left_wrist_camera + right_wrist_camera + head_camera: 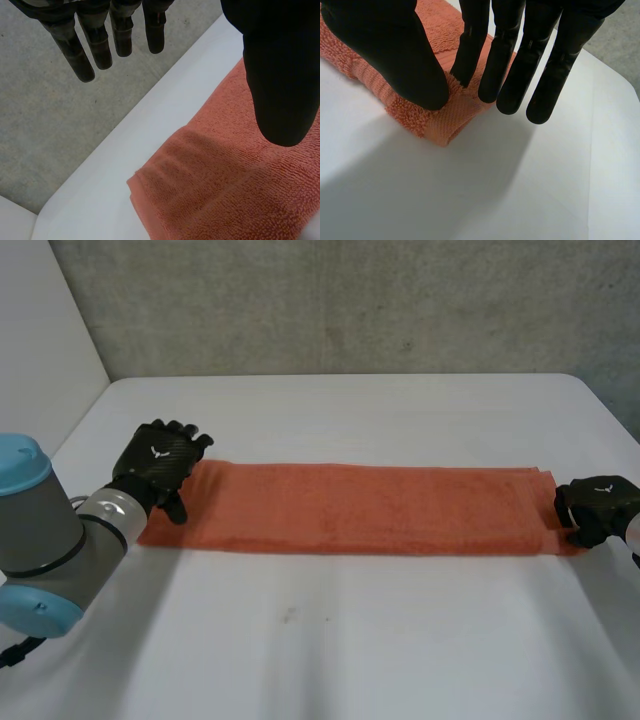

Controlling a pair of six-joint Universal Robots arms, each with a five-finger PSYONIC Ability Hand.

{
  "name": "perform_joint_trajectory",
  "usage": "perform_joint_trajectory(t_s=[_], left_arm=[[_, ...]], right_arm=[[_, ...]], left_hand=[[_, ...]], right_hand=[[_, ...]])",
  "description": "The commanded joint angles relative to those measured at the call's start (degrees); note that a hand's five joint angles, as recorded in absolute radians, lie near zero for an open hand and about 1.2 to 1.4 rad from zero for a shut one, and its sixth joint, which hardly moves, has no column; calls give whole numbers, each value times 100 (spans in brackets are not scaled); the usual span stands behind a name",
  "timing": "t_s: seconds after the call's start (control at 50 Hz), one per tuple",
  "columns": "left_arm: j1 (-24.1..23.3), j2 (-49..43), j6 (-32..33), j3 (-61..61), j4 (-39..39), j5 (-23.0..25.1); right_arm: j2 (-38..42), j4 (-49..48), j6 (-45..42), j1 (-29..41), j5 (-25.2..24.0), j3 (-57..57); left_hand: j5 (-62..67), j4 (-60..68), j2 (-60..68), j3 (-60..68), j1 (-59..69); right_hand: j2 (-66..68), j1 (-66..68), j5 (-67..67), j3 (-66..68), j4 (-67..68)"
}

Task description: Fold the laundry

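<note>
**Orange towel in a long strip, one hand at each end**

Towel point(350, 508) lies flat on the white table point(340, 640), folded into a narrow band. Its long axis runs straight across from one hand to the other. One short end points at the left hand point(160, 462), the other at the right hand point(598, 502). Long edges roughly parallel; layered folds show at both ends.

Left hand: sits at its end of the strip, released. In the left wrist view the fingers point(95, 45) are straight and spread with nothing between them, out past the towel's far edge. The thumb hangs above the cloth just inside the end corner. No grasp seen.

Right hand: at the opposite end, on the near corner. In the right wrist view the thumb presses down on the corner's folded hem, and the nearest finger point(470, 45) meets the pile just beside it, pinching the cloth between them. The other fingers reach straight out beyond the towel's end, over bare table.
</note>
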Motion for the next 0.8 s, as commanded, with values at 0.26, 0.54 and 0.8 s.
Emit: perform_joint_trajectory(t_s=[0.26,0.54,0.8], left_arm=[[0,0,1,-12,-1,0],[0,17,1,-82,-1,0],[9,158,1,-126,-1,-9]], right_arm=[[-11,24,-9,-20,-15,35],[120,-134,-114,-240,433,-264],[51,-186,-802,118,1480,-1292]], left_hand=[[64,-4,30,-60,-47],[64,-4,30,-60,-47],[64,-4,30,-60,-47]], right_hand=[[-791,328,-593,-805,-858],[1727,2846,1926,1713,1661],[1727,2846,1926,1713,1661]])
